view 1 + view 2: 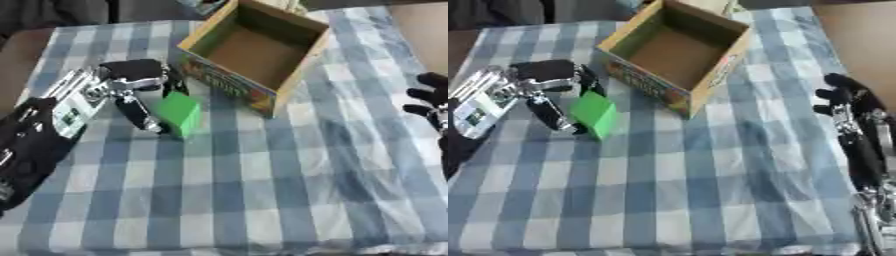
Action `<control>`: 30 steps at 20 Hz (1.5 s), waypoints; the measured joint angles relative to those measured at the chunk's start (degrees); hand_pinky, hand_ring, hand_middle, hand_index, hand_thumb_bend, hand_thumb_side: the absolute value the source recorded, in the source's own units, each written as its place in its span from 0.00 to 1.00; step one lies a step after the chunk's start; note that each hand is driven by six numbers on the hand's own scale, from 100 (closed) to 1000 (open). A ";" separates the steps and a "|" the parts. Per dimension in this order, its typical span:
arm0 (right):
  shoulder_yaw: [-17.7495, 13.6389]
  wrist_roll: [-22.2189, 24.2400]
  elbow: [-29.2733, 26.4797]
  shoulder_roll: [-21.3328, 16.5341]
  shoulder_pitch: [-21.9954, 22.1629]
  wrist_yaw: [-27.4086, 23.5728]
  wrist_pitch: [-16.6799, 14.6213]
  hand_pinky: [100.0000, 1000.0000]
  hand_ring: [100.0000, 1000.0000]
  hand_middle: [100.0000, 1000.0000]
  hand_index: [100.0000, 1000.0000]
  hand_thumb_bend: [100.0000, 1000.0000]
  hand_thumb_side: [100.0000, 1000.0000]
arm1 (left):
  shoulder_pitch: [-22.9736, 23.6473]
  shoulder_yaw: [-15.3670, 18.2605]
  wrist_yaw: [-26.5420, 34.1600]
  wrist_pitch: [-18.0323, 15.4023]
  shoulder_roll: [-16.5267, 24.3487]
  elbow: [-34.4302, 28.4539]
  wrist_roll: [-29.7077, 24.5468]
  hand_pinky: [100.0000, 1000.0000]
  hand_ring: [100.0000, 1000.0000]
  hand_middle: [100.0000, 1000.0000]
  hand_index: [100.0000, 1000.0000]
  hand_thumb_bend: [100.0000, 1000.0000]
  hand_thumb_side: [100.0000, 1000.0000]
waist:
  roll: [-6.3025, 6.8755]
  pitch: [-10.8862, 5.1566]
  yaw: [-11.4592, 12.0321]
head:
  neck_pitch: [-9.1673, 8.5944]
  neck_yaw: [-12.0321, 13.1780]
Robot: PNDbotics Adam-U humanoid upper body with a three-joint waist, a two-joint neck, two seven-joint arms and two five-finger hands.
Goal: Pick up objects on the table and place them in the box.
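Left hand [131, 87] pinches the green block [180, 114] between thumb and fingers, low over the checked cloth [262, 190]. It looks like the pick-up step; next the block must rise and clear the near wall of the box [254, 45] just beyond, which looks empty. Right hand [846, 97] idles at the table's right edge, fingers relaxed.
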 measured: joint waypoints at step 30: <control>3.90 4.18 0.31 -0.03 -0.84 -1.56 -0.11 0.70 0.79 0.81 0.84 0.00 0.69 | -14.89 12.55 -11.46 7.89 -13.18 18.60 8.40 0.70 0.56 0.50 0.65 0.41 0.09 | -0.47 1.38 -6.53 | -1.83 2.12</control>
